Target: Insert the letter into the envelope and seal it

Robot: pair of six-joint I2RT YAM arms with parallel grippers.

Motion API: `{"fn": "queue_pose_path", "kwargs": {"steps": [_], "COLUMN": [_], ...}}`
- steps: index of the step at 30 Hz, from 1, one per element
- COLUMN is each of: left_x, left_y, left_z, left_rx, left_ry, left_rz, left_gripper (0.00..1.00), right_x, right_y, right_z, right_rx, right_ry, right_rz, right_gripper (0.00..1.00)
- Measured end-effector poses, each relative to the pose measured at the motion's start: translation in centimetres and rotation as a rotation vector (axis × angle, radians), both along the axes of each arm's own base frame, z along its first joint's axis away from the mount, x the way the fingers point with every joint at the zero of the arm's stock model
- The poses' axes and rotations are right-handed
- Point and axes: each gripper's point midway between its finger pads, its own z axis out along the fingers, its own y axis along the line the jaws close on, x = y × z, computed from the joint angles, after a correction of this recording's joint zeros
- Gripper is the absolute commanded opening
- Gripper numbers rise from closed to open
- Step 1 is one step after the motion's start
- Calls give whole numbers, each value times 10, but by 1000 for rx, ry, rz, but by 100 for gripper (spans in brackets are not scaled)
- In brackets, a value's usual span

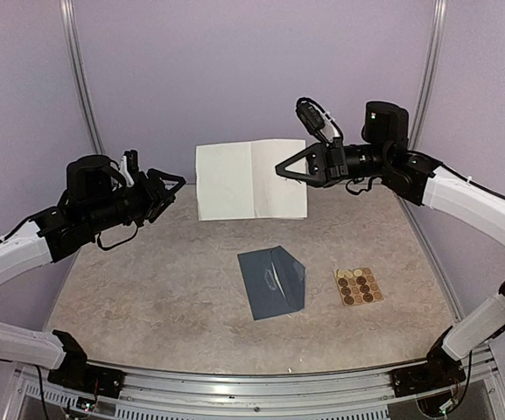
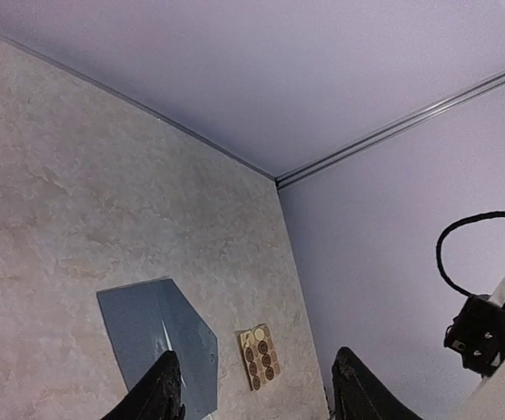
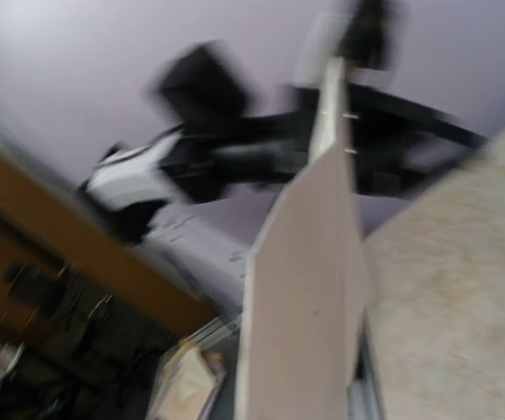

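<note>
Right jaws clamped on letter [image 1: 234, 179], left jaws apart, empty. Two-handed grasp step, I'd say; next, close left jaws on its other edge.

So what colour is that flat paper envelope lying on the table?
Slate blue. The flat paper envelope shows best in the top external view.

One overhead view, two wrist views.
The top camera sits high behind the arm bases, looking down over the whole worktop [image 1: 147, 289] to the back wall. The left wrist camera peers past its own fingertips [image 2: 160, 394] toward the far right corner, sharing the envelope [image 2: 151, 328] and sticker sheet [image 2: 259, 354] with the top view. The right wrist view, blurred, sits close against the letter [image 3: 305, 289], facing the left arm [image 3: 134, 179].
</note>
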Motion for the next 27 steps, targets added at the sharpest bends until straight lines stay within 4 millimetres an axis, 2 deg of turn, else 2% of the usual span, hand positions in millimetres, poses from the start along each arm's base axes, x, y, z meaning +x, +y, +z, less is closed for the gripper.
{"fn": "queue_pose_path", "kwargs": {"steps": [3, 5, 8, 13, 19, 23, 27], "left_x": [7, 8, 1, -25, -54, -64, -64], "left_y": [-14, -25, -45, -80, -105, -114, -120], "left_z": [-23, -34, -34, 1, 37, 50, 55], "left_rx": [37, 59, 60, -27, -123, -164, -195], "left_ry": [55, 73, 54, -64, -177, -216, -232], "left_rz": [-37, -73, -156, -328, -465, -508, -527], "left_gripper": [56, 56, 57, 58, 58, 58, 59], "right_x": [-19, -25, -25, -14, -7, -8, -9], "right_y": [-2, -3, -3, 3, 9, 10, 10], "right_z": [17, 24, 25, 14, 1, -2, -3], "right_rx": [46, 66, 70, 50, 27, 22, 20], "right_ry": [-38, -58, -64, -38, -7, 3, 11], "right_rz": [72, 93, 93, 66, 62, 79, 91], "right_gripper": [0, 0, 0, 0, 0, 0, 0]}}
